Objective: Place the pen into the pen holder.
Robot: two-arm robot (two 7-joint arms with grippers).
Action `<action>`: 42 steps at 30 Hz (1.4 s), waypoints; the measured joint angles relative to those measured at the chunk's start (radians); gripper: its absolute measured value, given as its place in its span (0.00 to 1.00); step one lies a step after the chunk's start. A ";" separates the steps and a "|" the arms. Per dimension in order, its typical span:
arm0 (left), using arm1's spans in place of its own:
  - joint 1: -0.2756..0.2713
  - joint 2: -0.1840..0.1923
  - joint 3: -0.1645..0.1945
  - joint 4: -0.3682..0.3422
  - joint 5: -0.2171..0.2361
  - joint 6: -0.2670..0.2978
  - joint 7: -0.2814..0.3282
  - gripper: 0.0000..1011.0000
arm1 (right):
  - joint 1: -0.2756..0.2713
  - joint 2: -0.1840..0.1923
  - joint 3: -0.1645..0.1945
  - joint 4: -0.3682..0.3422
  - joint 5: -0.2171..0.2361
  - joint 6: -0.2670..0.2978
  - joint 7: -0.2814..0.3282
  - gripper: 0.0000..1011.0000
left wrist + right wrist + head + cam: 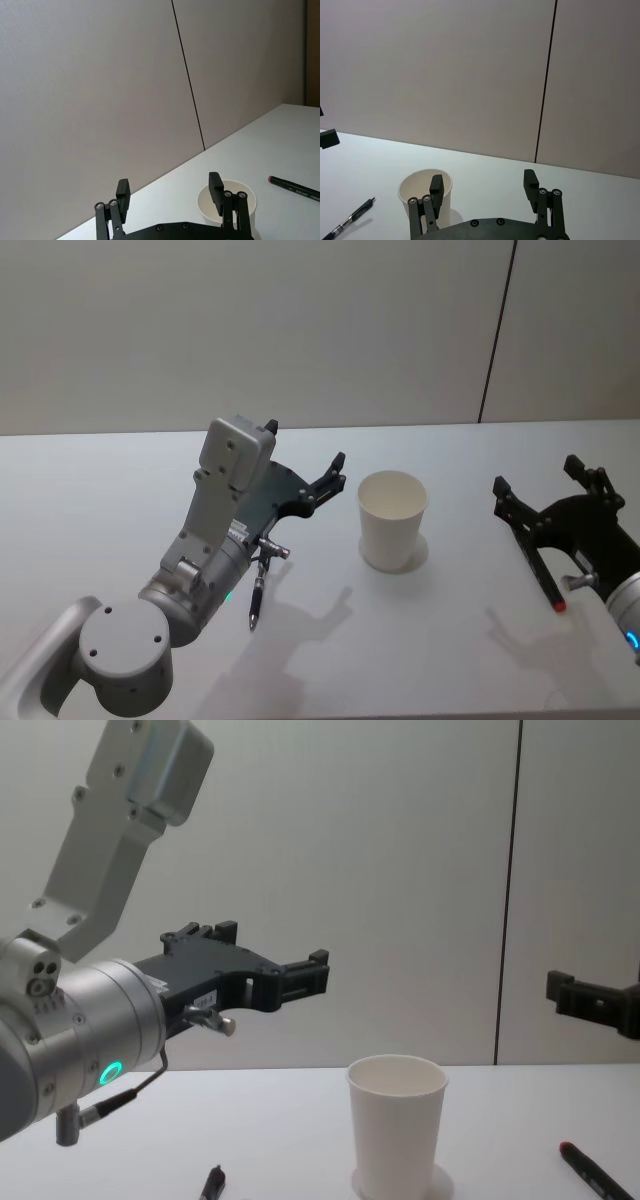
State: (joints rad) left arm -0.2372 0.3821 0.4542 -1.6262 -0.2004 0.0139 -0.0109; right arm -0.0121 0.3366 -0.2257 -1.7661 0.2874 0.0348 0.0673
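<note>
Grey wall panels are standing behind the white desk (120, 500) I am working over. The pen holder (392, 520) is sitting upright near the middle, its mouth facing up so a pen can drop straight in. One pen (256, 602) is lying flat on the desk beneath my left arm. A red-tipped pen (545, 580) is lying by the right arm, and I cannot tell which one is meant. My left pincer (169, 186) is hovering above the desk, spread wide and gripping nothing. My right pincer (483, 179) is hanging just as wide and empty. I am judging that no grasp has begun yet.
</note>
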 joint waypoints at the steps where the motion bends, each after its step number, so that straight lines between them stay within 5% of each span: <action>1: 0.000 0.000 0.000 0.000 0.000 0.000 0.000 0.99 | 0.001 0.000 0.000 0.001 0.000 0.001 0.000 0.99; 19: 0.000 0.000 0.000 0.000 0.000 0.000 0.000 0.99 | 0.109 -0.052 0.004 0.086 -0.023 0.118 -0.021 0.99; 42: 0.000 0.000 0.000 0.000 0.000 0.000 0.000 0.99 | 0.186 -0.130 -0.004 0.156 -0.031 0.353 -0.175 0.99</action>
State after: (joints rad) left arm -0.2371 0.3821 0.4542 -1.6262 -0.2004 0.0139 -0.0109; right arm 0.1741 0.2071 -0.2299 -1.6101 0.2563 0.3881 -0.1075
